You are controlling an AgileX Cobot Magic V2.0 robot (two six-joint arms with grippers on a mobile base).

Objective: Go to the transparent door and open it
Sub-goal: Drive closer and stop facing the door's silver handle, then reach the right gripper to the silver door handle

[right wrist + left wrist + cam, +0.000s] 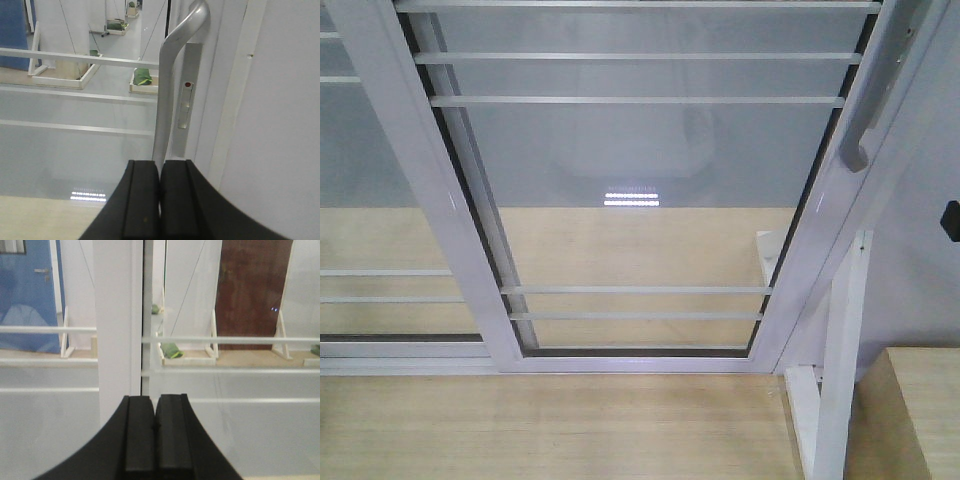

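Before the white-framed clear glass door (640,170) — probably stiff, heavy, fragile — grip at curved grey pull handle (164,90), with right end effector (160,200).

the clear glass door in a white metal frame (640,200) has thin white bars striping it, plus a black seal line inside the frame. its curved metal pull handle (167,90) is silvery grey. the wood-look floor (550,430) is pale beige with faint grain. left gripper (155,405) and right gripper (160,167) are both matte black. through the glass: a flat blue door (25,290), a dark reddish-brown door (252,290) and a small green bundle (171,351)
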